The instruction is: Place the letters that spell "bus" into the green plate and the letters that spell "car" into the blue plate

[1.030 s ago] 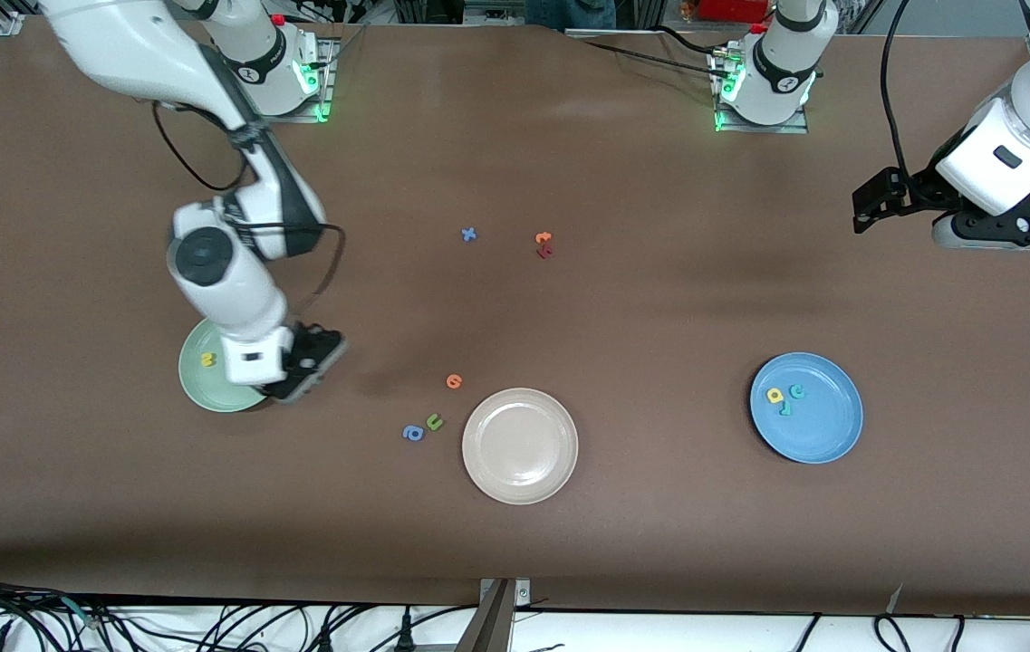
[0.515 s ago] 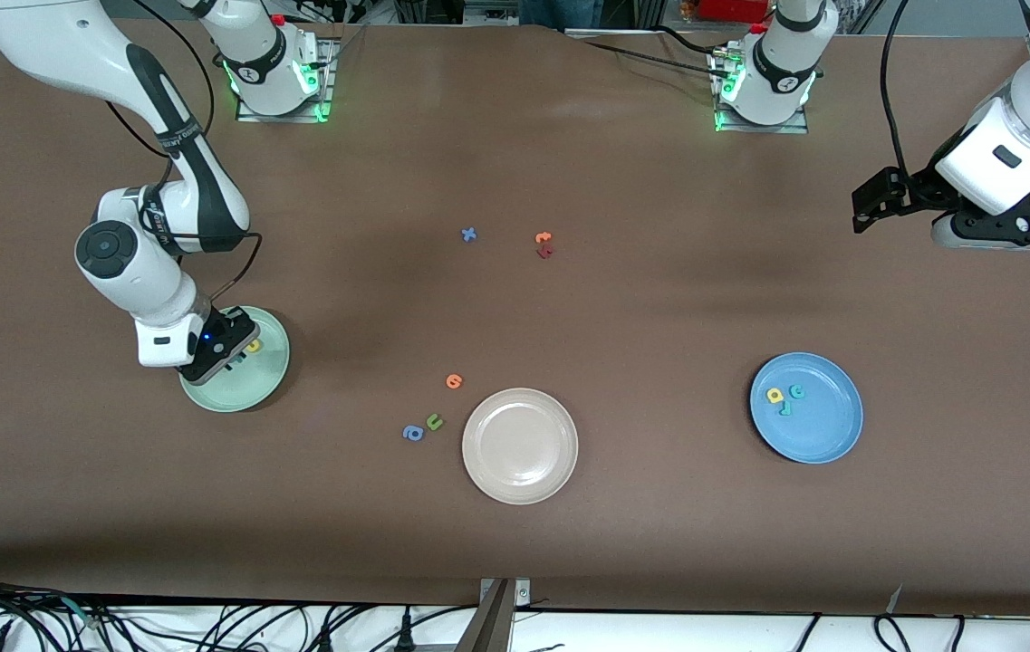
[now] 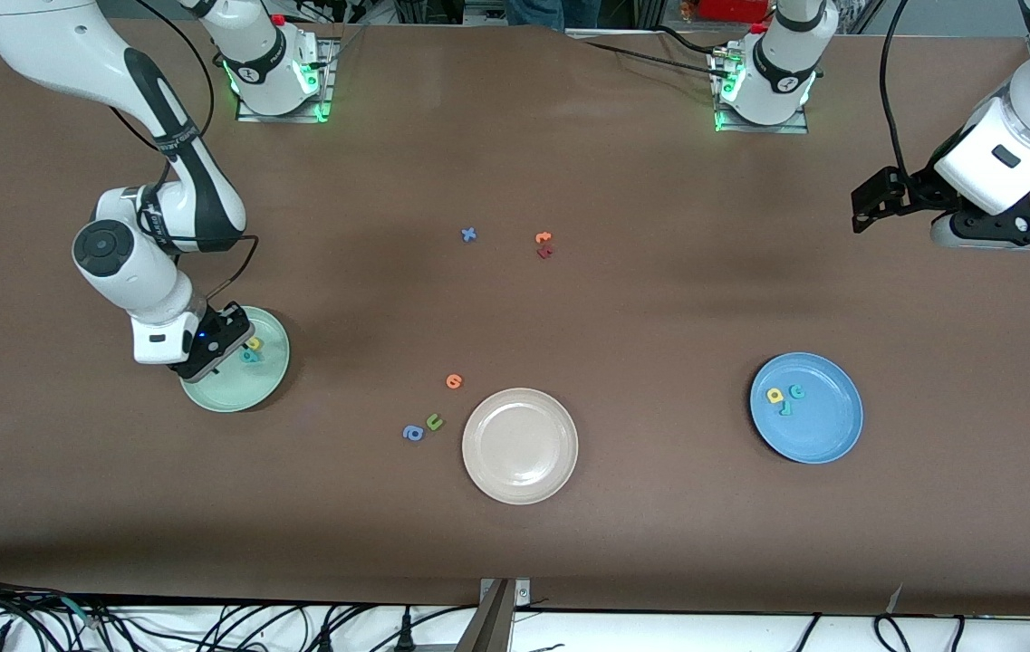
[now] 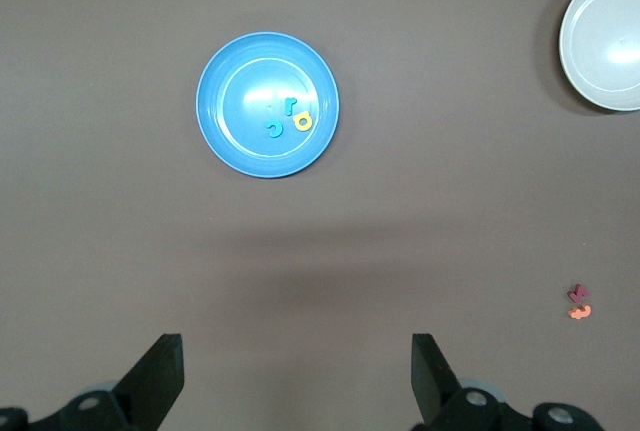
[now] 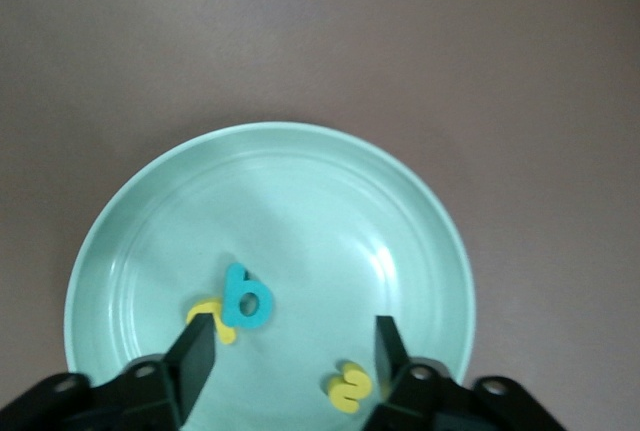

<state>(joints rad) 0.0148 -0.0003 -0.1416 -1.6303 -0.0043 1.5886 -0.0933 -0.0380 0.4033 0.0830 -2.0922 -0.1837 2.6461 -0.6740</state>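
My right gripper [image 3: 221, 349] [image 5: 295, 339] hangs open low over the pale green plate [image 3: 252, 388] [image 5: 330, 211], with nothing between its fingers. In the plate lie a teal "b" [image 5: 246, 298] [image 3: 248, 356], a yellow "u" [image 5: 212, 317] partly under it, and a yellow "s" [image 5: 349, 387]. The blue plate [image 3: 827, 426] [image 4: 240, 71] holds a yellow "a" [image 3: 775, 395] [image 4: 303, 122], a teal "c" [image 3: 797, 391] [image 4: 275, 129] and a teal "r" [image 3: 784, 408] [image 4: 290, 105]. My left gripper [image 3: 1008, 234] [image 4: 295, 351] waits open, high over the table at the left arm's end.
A beige plate [image 3: 520, 445] sits between the two plates, nearer the front camera. Beside it lie an orange round letter [image 3: 453, 381], a green "u" [image 3: 434, 421] and a blue "a" [image 3: 412, 433]. Mid-table are a blue "x" [image 3: 468, 234] and orange and red letters [image 3: 543, 244].
The right arm swung over the green plate, then its gripper opened and the teal "b" now lies in the plate. The left arm has not moved.
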